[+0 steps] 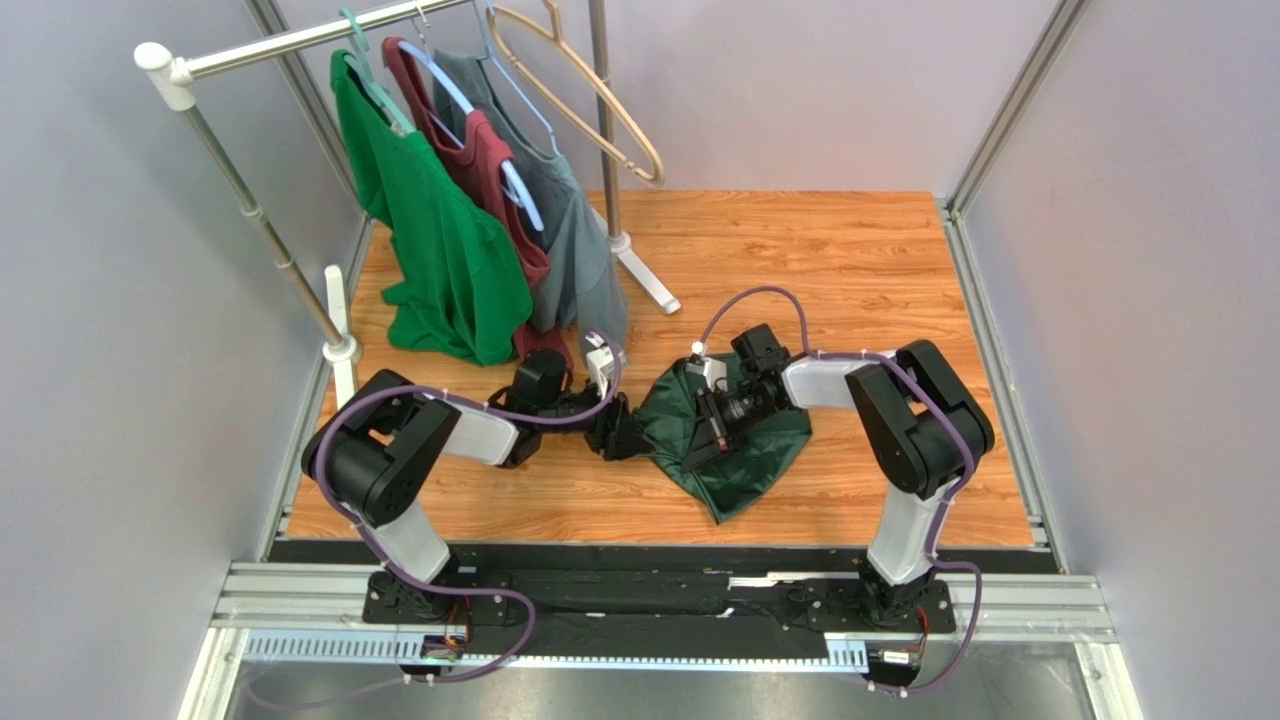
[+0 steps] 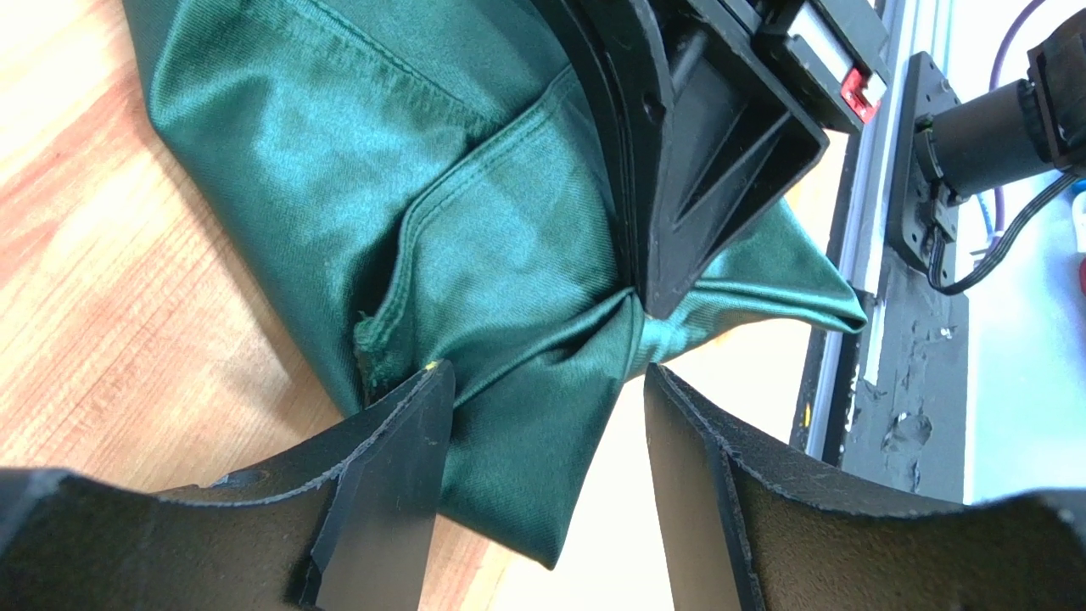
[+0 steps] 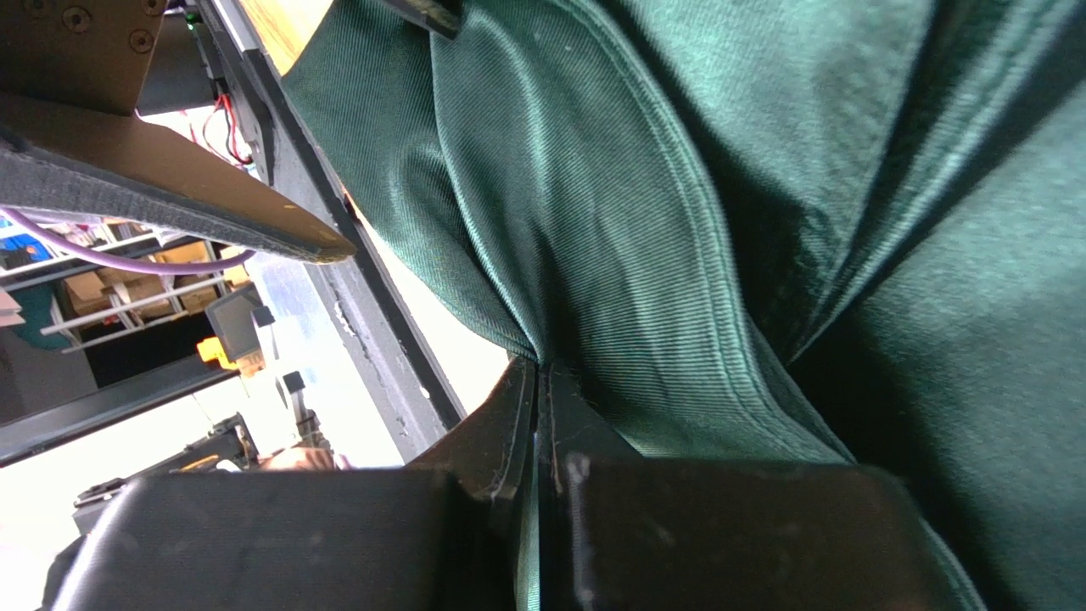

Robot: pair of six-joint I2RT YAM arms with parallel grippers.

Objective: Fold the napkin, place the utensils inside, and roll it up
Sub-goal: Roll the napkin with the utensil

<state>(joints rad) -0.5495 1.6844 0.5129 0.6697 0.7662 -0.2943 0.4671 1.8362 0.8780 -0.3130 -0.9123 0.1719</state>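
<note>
Napkin: the napkin (image 1: 751, 450) lies bunched on the table (image 1: 842, 270), not folded flat, between the two grippers.
Right gripper (image 3: 542, 382): fingers together, clamped on a ridge of cloth.
Left gripper (image 2: 548, 382): fingers apart, with a cloth flap between them, ungripped.
Fork: not in view.
Progress: early, by my judgement; folding, loading and rolling are not yet done.

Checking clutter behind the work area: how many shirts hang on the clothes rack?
3, side by side on the rack: a bright green shirt at left, a dark red shirt in the middle, a grey-green shirt at right. Another could be hidden behind them.
</note>
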